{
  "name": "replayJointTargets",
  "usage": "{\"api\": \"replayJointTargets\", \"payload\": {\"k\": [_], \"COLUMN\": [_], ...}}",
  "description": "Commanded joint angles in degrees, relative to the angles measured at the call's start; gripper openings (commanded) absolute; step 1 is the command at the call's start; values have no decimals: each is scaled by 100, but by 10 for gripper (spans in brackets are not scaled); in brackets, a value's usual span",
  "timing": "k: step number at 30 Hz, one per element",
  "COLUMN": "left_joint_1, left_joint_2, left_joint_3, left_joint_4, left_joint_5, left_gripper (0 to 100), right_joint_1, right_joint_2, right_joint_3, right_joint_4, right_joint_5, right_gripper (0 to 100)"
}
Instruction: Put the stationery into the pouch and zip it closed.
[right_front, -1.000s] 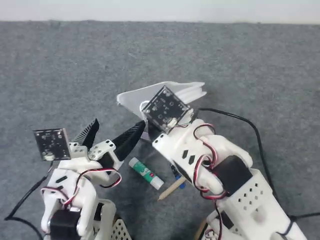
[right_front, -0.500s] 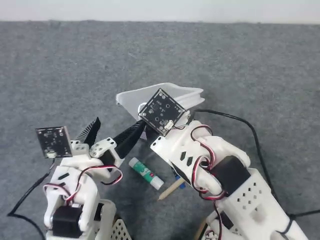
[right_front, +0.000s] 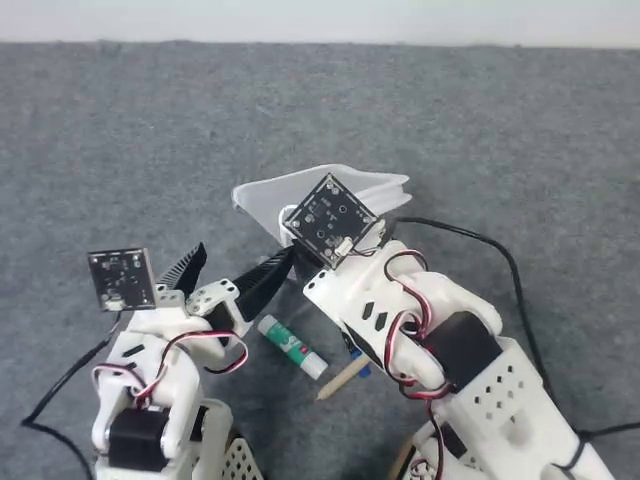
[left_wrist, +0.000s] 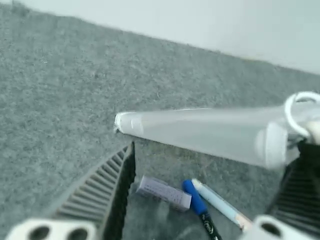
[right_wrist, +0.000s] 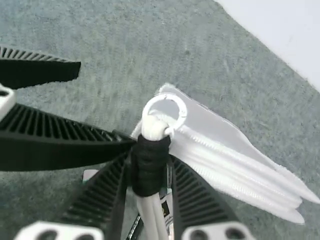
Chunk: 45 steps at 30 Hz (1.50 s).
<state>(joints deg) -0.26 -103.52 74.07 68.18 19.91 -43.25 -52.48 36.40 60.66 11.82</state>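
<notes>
Right gripper (right_wrist: 149, 150) is clamped on the zip pull (right_wrist: 163, 112) at the end of the white pouch (right_front: 290, 192). Left gripper (right_front: 243, 256) gapes wide, one finger crowding that grip. Glue stick (right_front: 291, 346), blue pen (left_wrist: 196, 200) and pencil (right_front: 343, 378) lie outside the pouch on the grey mat (right_front: 500, 130), partly under the right arm.

There is one pouch (right_front: 262, 203), one glue stick (right_front: 291, 346), two pens (right_front: 357, 365) and one pencil (right_front: 342, 380). The grippers are two: the left gripper (right_front: 245, 253) and the right gripper (right_wrist: 148, 152).
</notes>
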Motion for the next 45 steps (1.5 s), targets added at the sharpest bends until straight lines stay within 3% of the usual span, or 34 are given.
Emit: {"api": "replayJointTargets", "payload": {"k": [1, 11, 22, 31, 45], "left_joint_1": [-9, -9, -18, -18, -756], "left_joint_2": [-35, -18, -35, -35, -35], "left_joint_3": [-66, -4, 365, 347, 127], "left_joint_4": [9, -149, -554, -554, -554], "left_joint_5": [-35, -35, -862, -1196, -1160], "left_gripper": [427, 415, 196, 62, 12], "right_joint_1": [101, -330, -295, 259, 1270], "right_joint_2": [-251, -312, -312, -312, -312], "right_joint_3": [-123, 123, 404, 677, 651], "right_joint_4": [-13, 13, 13, -31, -40], "right_joint_5": [-88, -44, -26, -26, -88], "right_gripper": [6, 6, 6, 6, 6]}}
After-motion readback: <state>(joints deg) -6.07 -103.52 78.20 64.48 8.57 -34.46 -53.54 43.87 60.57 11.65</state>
